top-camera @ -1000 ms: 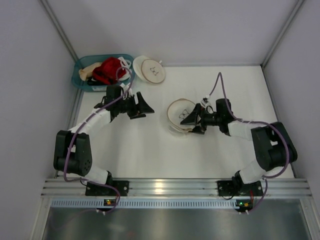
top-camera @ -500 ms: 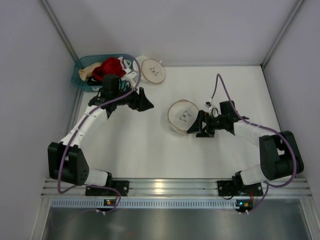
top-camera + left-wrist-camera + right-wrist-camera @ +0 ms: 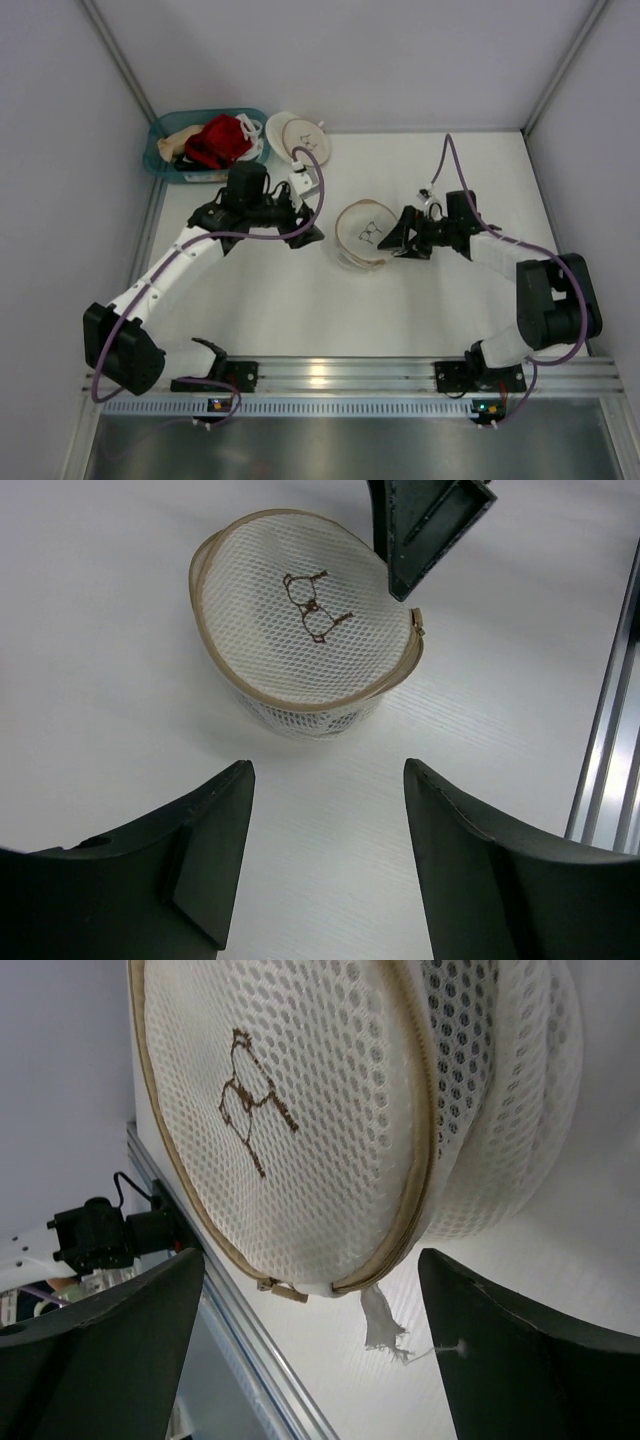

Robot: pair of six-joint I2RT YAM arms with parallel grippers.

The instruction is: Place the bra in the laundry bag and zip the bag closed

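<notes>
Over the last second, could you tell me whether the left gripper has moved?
Yes. In the top view the left gripper has swung rightward, away from the teal basket and closer to the central mesh bag.

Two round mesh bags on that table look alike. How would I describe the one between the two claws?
On the white table, look to the middle, between the left gripper and the right gripper. The round mesh bag stands there alone; the other bag lies at the far edge beside the teal basket.
</notes>
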